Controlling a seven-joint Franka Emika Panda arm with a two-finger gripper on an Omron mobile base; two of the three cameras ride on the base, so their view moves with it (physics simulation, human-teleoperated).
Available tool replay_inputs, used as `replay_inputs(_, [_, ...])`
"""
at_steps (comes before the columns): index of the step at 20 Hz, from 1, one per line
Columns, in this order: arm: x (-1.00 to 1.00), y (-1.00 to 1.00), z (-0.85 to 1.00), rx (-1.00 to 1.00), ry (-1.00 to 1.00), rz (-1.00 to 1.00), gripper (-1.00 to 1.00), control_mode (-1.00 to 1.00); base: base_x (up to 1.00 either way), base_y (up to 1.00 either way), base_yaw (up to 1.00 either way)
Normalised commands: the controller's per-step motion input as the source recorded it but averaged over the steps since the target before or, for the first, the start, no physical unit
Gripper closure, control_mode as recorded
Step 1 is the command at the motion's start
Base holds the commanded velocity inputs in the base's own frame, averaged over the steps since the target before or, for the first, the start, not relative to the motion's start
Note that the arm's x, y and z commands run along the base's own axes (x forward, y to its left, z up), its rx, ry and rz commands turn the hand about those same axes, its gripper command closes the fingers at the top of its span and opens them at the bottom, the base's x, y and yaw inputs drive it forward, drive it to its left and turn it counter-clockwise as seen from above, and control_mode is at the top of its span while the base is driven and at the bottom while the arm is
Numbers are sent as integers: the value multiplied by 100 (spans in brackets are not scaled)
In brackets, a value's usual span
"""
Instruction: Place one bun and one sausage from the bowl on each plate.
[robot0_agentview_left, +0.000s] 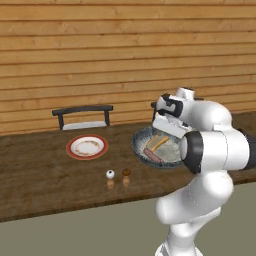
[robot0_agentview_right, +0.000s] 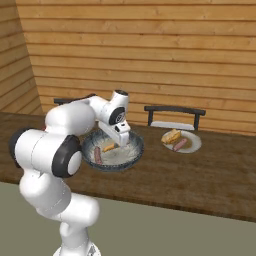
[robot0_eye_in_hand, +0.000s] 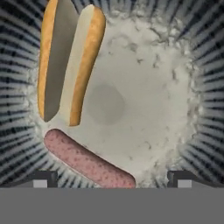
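The dark bowl (robot0_agentview_left: 137, 143) (robot0_agentview_right: 136, 150) stands on the counter with one split bun (robot0_agentview_left: 160, 142) (robot0_agentview_right: 108, 147) (robot0_eye_in_hand: 70, 65) and one pink sausage (robot0_agentview_left: 152, 155) (robot0_agentview_right: 97, 156) (robot0_eye_in_hand: 87, 161) lying in it. My gripper (robot0_agentview_left: 165, 134) (robot0_agentview_right: 122, 141) (robot0_eye_in_hand: 113, 179) hangs open just over the bowl's pale inside (robot0_eye_in_hand: 144, 87), pointing down, nothing between its fingers. To the left lies the red-rimmed plate (robot0_agentview_left: 75, 153) with nothing on it. To the right, the pale plate (robot0_agentview_right: 194, 145) carries a bun (robot0_agentview_right: 171, 136) and a sausage (robot0_agentview_right: 180, 144).
Two small shakers, a white-topped one (robot0_agentview_left: 110, 178) and a brown-topped one (robot0_agentview_left: 126, 176), stand near the counter's front edge between the red plate and bowl. Dark chairs (robot0_agentview_left: 82, 117) (robot0_agentview_right: 175, 116) sit behind the counter against the wooden wall.
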Motion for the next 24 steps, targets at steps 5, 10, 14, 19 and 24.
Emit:
replay_inputs(5, [43, 8, -31, 16, -17, 0, -100, -100, 0, 0, 0])
replay_inputs(10, [31, 23, -36, 3, -27, 0, -100, -100, 0, 0, 0])
replay_inputs(14, [17, 27, -40, -6, -32, 0, -100, -100, 0, 0, 0])
replay_inputs(19, [4, 16, -43, -12, -17, -4, -100, -100, 0, 0, 0])
replay_inputs(24, [32, 13, -18, -6, -11, -3, -100, -100, 0, 0, 0])
